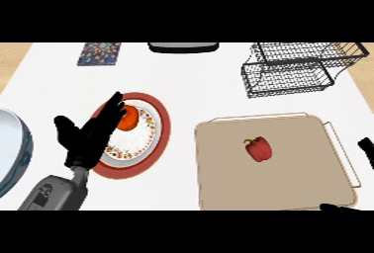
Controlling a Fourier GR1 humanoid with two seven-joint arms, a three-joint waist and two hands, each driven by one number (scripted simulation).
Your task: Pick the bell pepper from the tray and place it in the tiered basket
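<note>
1. A pale blue-grey bowl (pixel 13 148) shows only partly at the left edge of the white counter (pixel 190 94).
2. The left hand (pixel 87 136) rises from the counter's near left, fingers straight and spread, holding nothing, in front of a red-rimmed plate (pixel 157 143) that carries an orange fruit (pixel 130 118).
3. A patterned card (pixel 99 53) lies near the far left corner; a dark, grey-topped object (pixel 183 47) sits at the far edge.
4. The tan tray (pixel 292 183) fills the near right of the counter, with the red bell pepper (pixel 257 149) lying near its middle, untouched.
5. The black wire tiered basket (pixel 300 66) stands at the far right corner, well apart from the pepper.
6. The right hand (pixel 366 148) shows only as dark tips at the right edge, beside the tray; I cannot tell its pose.
</note>
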